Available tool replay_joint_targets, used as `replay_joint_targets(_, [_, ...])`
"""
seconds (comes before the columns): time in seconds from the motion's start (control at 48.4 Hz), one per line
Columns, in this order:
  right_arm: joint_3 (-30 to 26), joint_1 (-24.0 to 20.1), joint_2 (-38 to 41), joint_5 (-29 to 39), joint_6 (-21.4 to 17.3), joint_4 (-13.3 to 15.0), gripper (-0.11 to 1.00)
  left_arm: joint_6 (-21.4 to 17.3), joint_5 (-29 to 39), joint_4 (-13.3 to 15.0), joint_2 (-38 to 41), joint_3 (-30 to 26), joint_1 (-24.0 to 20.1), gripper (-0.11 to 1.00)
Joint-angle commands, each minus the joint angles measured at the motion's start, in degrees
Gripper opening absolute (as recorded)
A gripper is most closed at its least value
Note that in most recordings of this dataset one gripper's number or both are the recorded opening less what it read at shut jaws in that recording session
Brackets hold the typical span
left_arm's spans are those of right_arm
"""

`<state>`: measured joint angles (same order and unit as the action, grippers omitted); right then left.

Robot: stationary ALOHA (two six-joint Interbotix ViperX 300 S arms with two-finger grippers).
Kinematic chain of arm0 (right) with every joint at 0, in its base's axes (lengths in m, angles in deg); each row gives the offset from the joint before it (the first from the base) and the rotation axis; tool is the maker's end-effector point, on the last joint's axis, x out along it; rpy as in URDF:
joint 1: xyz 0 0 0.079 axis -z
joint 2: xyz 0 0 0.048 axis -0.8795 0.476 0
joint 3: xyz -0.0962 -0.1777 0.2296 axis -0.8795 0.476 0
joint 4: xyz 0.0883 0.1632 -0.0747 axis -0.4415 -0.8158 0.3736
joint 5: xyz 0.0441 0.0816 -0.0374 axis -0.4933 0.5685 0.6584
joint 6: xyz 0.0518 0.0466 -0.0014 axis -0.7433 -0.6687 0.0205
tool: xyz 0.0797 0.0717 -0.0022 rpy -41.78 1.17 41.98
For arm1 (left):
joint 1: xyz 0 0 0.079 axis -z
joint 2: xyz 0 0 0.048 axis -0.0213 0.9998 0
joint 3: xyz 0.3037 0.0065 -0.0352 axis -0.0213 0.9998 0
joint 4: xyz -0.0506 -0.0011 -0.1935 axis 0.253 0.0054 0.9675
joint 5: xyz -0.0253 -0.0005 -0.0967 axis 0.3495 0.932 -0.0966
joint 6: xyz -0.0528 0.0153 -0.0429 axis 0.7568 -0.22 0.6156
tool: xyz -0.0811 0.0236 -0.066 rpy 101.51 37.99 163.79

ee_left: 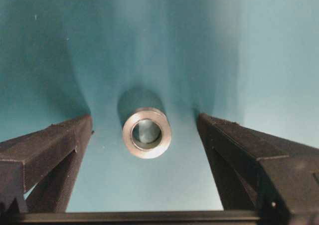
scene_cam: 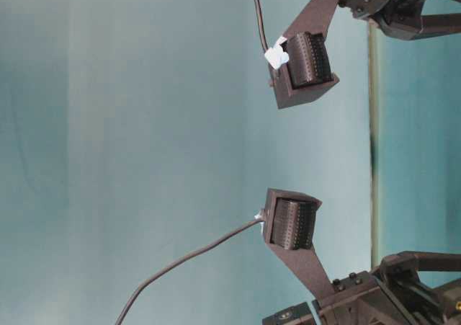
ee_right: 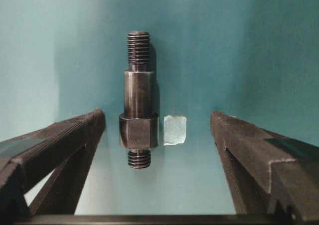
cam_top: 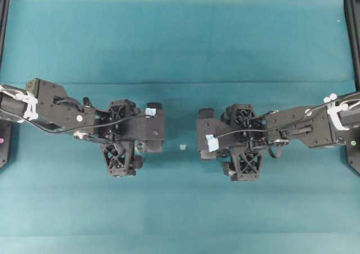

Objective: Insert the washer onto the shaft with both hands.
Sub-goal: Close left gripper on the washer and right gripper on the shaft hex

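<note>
On the teal worktop (cam_top: 180,45), seen from overhead, both arms reach toward the middle and face each other. Left gripper (ee_left: 144,135) sits at 9 o'clock of centre, right gripper (ee_right: 157,135) at 3 o'clock. A tiny pale square scrap (cam_top: 183,147) lies on the cloth between them, touching neither.

Overhead view: washer (cam_top: 140,147) shows only as a small silvery glint under the left gripper body. Shaft cannot be made out there; the right gripper hides it.

Left wrist view: washer (ee_left: 147,132) is plain, a silvery ring with a hollow centre, resting on the cloth between the two black fingers (ee_left: 50,150), clear gap on each side. Jaws stand wide, nothing held.

Right wrist view: shaft (ee_right: 138,117) lies on the cloth, long axis running 12 to 6 o'clock, threaded ends, hexagonal collar toward 6. Scrap (ee_right: 174,130) sits just beside the collar at 3 o'clock. Fingers (ee_right: 65,145) flank the shaft without touching it; jaws wide, nothing held.

Table-level view: two ridged finger pads (scene_cam: 306,58), cables and parts of both arms show, the pads well apart from one another. Neither washer nor shaft is visible in it.
</note>
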<state>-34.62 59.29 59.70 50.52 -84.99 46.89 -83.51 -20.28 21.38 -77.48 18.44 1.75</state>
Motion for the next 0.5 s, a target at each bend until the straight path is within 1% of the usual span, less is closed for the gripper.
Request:
replay_joint_targets(0.0, [0.97, 0.09, 0.97, -0.35, 0.26, -0.09, 0.92, 0.09, -0.35, -0.18, 0.26, -0.44, 0.09, 0.96])
replay_joint_targets(0.475, [0.97, 0.0, 0.97, -0.35, 0.18, -0.44, 0.92, 0.09, -0.35, -0.18, 0.26, -0.44, 0.26, 0.96])
